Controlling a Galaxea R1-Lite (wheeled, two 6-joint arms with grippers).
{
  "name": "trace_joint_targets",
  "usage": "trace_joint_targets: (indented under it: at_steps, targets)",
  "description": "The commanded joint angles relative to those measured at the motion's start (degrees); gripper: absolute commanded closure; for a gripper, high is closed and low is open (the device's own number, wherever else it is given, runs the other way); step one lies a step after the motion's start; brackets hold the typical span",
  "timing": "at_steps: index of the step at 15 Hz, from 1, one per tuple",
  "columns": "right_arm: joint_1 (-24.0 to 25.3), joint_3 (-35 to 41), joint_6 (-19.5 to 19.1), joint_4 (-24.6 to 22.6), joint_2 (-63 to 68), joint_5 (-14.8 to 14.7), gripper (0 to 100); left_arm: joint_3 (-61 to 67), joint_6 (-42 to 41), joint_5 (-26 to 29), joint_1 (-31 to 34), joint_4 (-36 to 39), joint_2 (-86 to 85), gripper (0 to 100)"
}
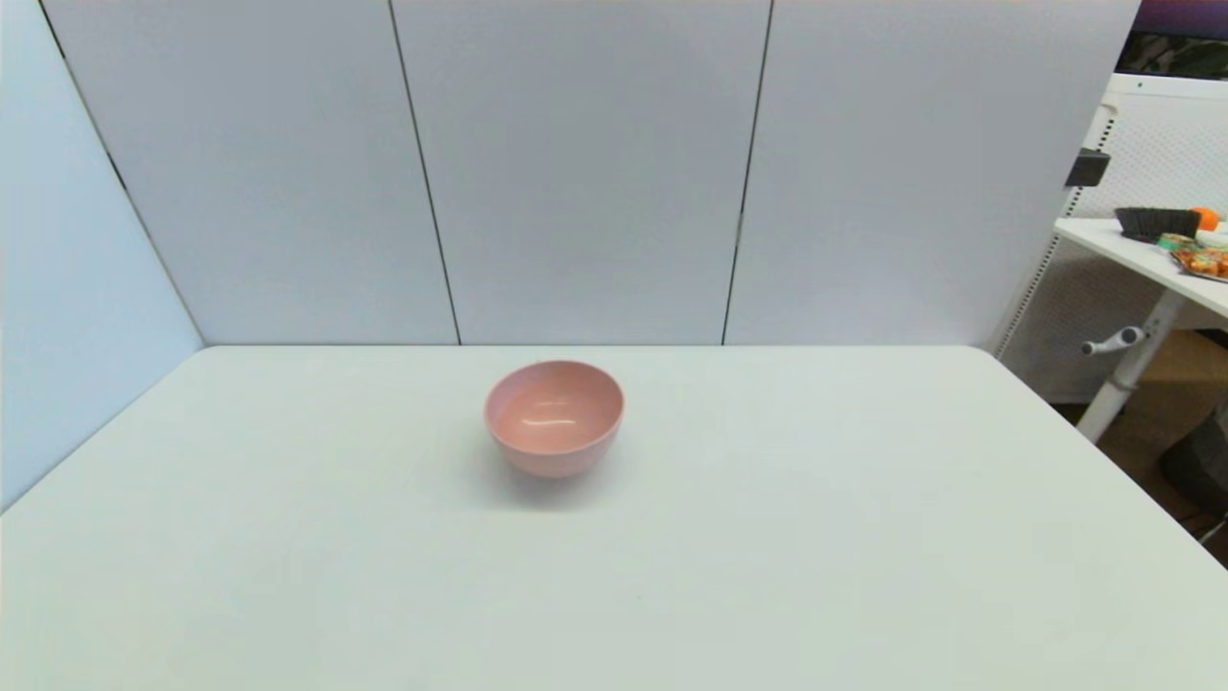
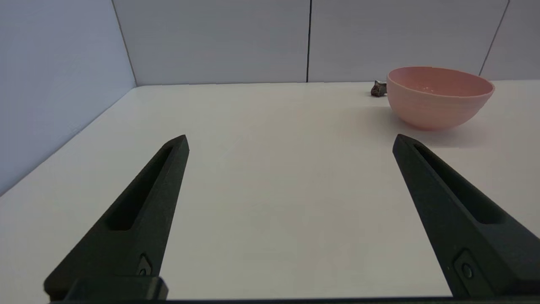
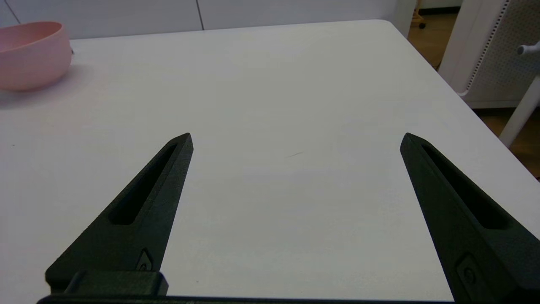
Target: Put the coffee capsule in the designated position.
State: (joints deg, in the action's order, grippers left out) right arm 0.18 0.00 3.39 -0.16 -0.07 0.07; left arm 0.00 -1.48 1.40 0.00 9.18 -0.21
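Bowl [image 1: 554, 418]: plain pink, unmarked, on white counter [image 1: 767, 537].
Capsule [image 2: 378, 88]: just behind bowl.
Left pincer [image 2: 290, 141]: spread apart, holding nothing.
Right pincer [image 3: 296, 139]: spread apart, holding nothing.

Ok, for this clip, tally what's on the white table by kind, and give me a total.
Pink bowl: 1
Coffee capsule: 1, on the table right beside the bowl, seen only in the left wrist view
Total: 2
Left gripper and right gripper are both open and hold nothing.

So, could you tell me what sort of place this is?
Probably a lab test cell: a white table screened by plain white panels, holding only a pink bowl and a coffee capsule, with a cluttered adjustable desk alongside.
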Motion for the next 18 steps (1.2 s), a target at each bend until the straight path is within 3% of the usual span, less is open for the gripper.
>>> trace_joint_targets:
  at_steps: [1, 18]
  targets:
    - [0.0, 0.0, 0.0, 0.0, 0.1, 0.0, 0, 3.8, 0.8, -0.8, 0.0, 0.1, 0.2, 0]
    - [0.0, 0.0, 0.0, 0.1, 0.1, 0.0, 0, 3.8, 0.8, -0.8, 0.0, 0.1, 0.1, 0]
